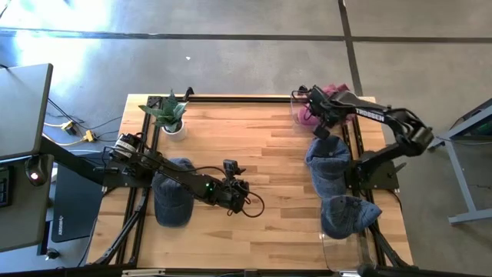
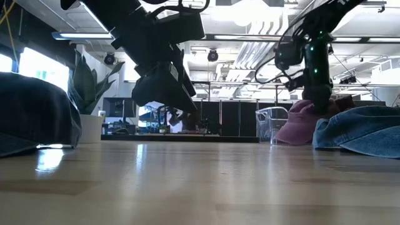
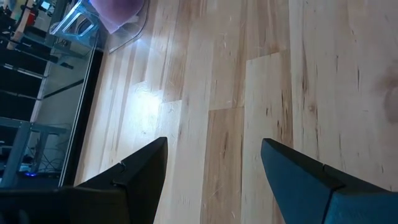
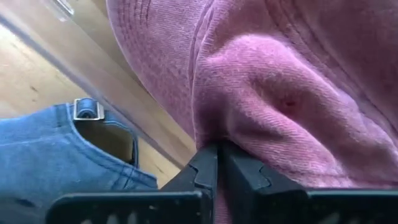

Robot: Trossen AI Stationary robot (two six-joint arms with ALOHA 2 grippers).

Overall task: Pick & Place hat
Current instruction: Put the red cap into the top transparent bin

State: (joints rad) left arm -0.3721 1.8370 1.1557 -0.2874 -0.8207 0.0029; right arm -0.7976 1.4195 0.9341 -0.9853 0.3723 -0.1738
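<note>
Hidden and cut-off parts

In the high view the right gripper [image 1: 305,108] covers most of the pink hat [image 1: 332,94]. The clear bin [image 1: 347,254] runs off the bottom edge. The dark hat [image 1: 172,201] lies partly under the left arm. In the low view, the dark hat [image 2: 34,115] is cut by the left edge, and the denim hat [image 2: 362,128] by the right.

Both arms are dark, nearly black, built of jointed segments. The right arm [image 1: 384,123] bears white lettering reading TROSSEN on its forearm. The left arm [image 1: 165,175] shows a small green light along its forearm, and a black cable loops out near its wrist. The left gripper [image 3: 214,180] has two broad, dark, wedge-shaped fingers. The right gripper [image 4: 218,165] has matte black fingers with angular, bevelled tips.
</note>
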